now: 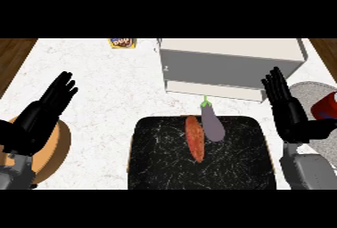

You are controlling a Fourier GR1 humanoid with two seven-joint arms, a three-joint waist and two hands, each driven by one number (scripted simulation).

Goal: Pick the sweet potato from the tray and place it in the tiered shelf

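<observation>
Lying on the tray [151, 169]: sweet potato [195, 139], eggplant [212, 122]; both hands released.

Colours on the white-marbled bench [99, 89]

Orange sweet potato [195, 139] and purple, green-stemmed eggplant [212, 124] lie on a black, white-flecked tray [164, 169]; the tiered shelf [230, 62] is pale grey-white; both hands, left [46, 111] and right [289, 111], are black.

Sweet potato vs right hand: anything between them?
Head view: the eggplant lies between the sweet potato and the right hand, close beside the sweet potato on the tray.
</observation>
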